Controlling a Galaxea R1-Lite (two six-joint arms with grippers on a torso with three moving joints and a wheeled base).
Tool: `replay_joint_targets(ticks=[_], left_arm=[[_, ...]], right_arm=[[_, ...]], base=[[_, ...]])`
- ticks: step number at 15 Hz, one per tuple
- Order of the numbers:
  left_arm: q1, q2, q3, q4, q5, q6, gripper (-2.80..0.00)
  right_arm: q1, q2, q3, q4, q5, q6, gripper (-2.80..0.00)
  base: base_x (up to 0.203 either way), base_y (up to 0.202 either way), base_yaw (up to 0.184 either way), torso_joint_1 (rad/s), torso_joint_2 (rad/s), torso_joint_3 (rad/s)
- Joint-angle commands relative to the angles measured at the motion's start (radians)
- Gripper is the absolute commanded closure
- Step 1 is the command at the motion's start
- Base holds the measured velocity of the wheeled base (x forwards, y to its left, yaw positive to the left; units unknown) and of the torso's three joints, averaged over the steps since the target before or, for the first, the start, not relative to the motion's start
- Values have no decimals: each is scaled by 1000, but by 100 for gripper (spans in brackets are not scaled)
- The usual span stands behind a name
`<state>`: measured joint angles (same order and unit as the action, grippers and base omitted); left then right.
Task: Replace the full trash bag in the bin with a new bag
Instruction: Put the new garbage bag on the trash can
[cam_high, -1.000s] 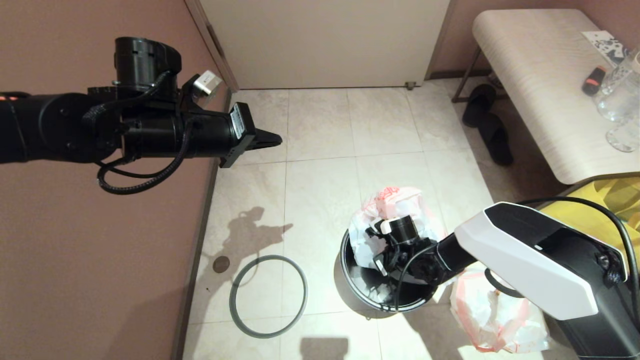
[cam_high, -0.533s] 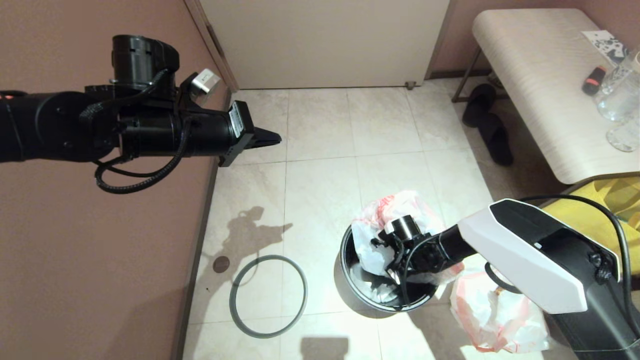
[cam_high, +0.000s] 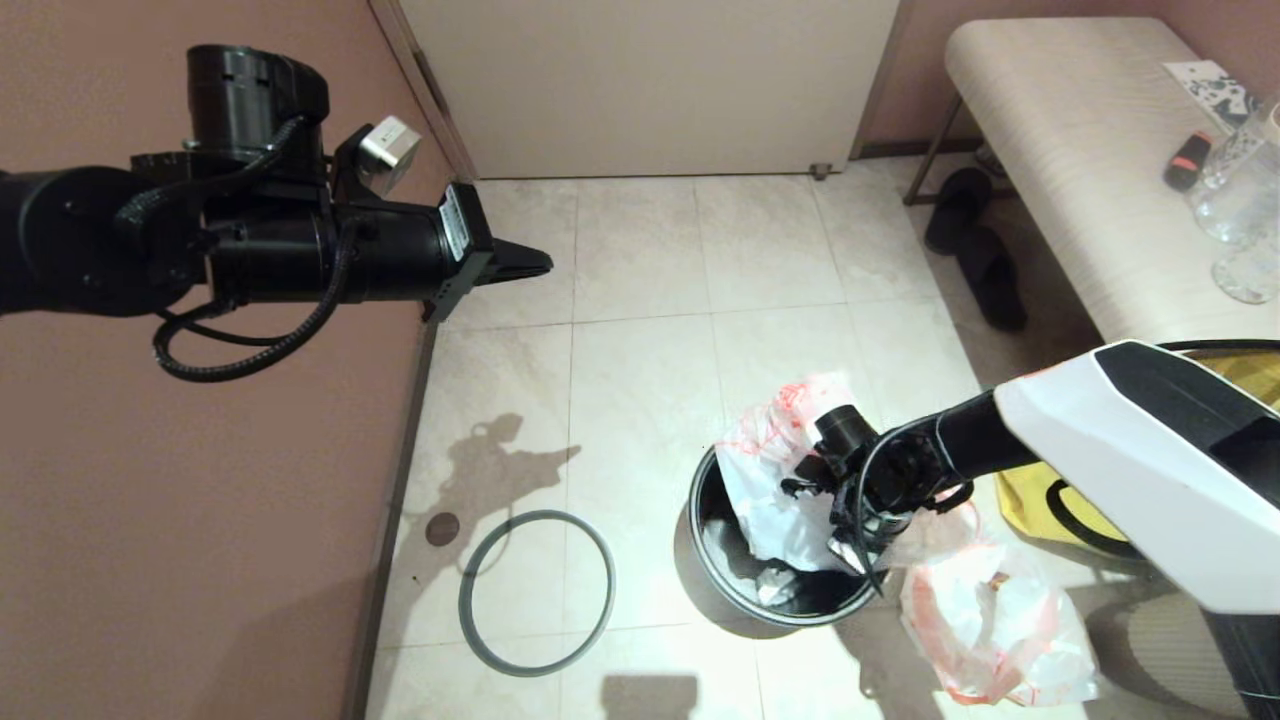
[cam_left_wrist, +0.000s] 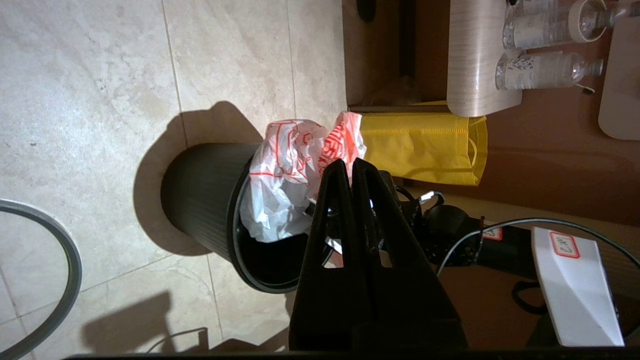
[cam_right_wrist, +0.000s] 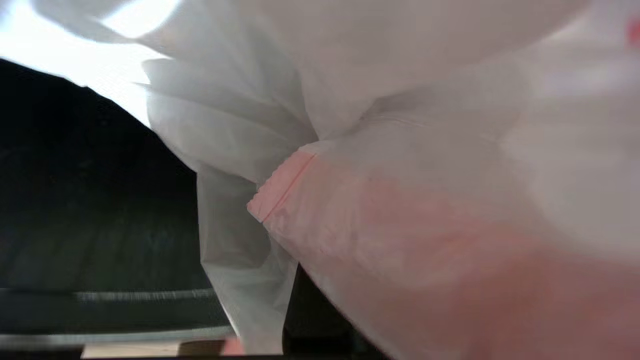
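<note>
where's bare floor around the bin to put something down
Bare tile runs from the small round black bin out to the white door, and between the bin and the grey hoop lying by the brown wall. The bin's other side is crowded: the lumpy full white bag, yellow cloth tote and right gripper in the new white bag.

The head view looks steeply down from above onto the pale tiled floor (cam_high: 640, 330), taking in the small round glossy black plastic bin (cam_high: 720, 570) from well back. The left wrist view also faces down from high up and well apart, sharing that bin (cam_left_wrist: 200, 195) and the crumpled white red-printed plastic bag (cam_left_wrist: 285, 180). The right wrist view sits pressed against the bag (cam_right_wrist: 400, 150) at the bin's wall (cam_right_wrist: 75, 200).
</note>
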<state>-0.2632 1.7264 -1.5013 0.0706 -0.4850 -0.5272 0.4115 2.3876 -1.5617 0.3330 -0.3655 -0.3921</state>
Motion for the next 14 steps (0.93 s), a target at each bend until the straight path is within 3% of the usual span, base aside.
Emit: replay_joint_targets(ticks=[1,5,10,14], left_arm=[[8,-16,0,0,-11,-4,0],[21,-8,-4,-2,-26,-4,0],[21,19,-8,-5,-26,-4,0],[19,33,-10,-5,-26,-4,0]], right_arm=[[-7,-27,-4,5,-4,-10,0],[7,111,-91,2,-3,-7,0],[16,377,-366,-5,7,-4,0],[30,525,-418,-163,55,-29,0]], base=[[0,0,0,0,0,0],[0,0,0,0,0,0],[0,0,0,0,0,0],[0,0,0,0,0,0]])
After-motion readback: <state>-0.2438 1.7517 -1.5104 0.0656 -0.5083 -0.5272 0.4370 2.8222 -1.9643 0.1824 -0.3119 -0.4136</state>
